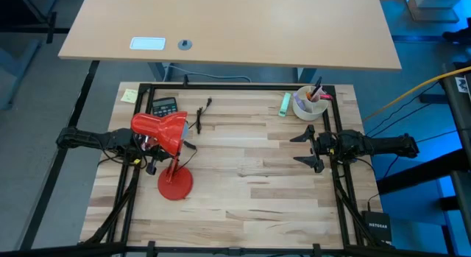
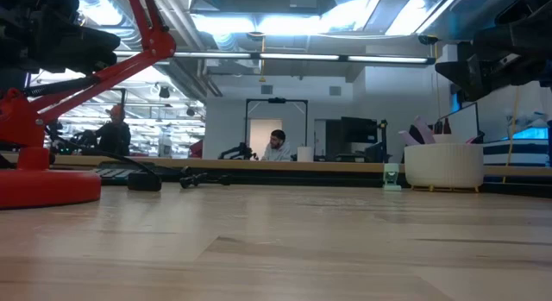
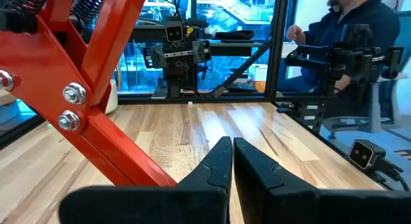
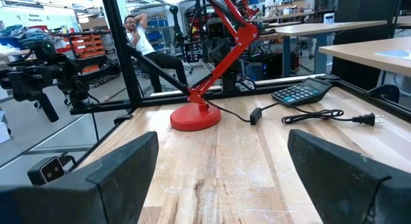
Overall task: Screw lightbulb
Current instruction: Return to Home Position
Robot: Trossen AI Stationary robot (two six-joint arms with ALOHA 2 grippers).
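Bulb work looks done; both arms are home.

Left pincer (image 3: 232,147), fingers together, sits beside the lamp (image 1: 157,128) stem. The lightbulb shows at the mouth of the shade. Right pincer (image 1: 304,148), fingers wide apart and holding nothing, hangs near the bench (image 1: 257,205) right edge. Next, the left arm needs to stay still. Count: one lamp, one calculator (image 1: 164,106), one cup (image 1: 299,110), two arms.

Robotics lab in an open office, exposed ceiling pipes (image 2: 183,25), another arm rig (image 3: 176,54), seated person (image 2: 278,146) at a desk
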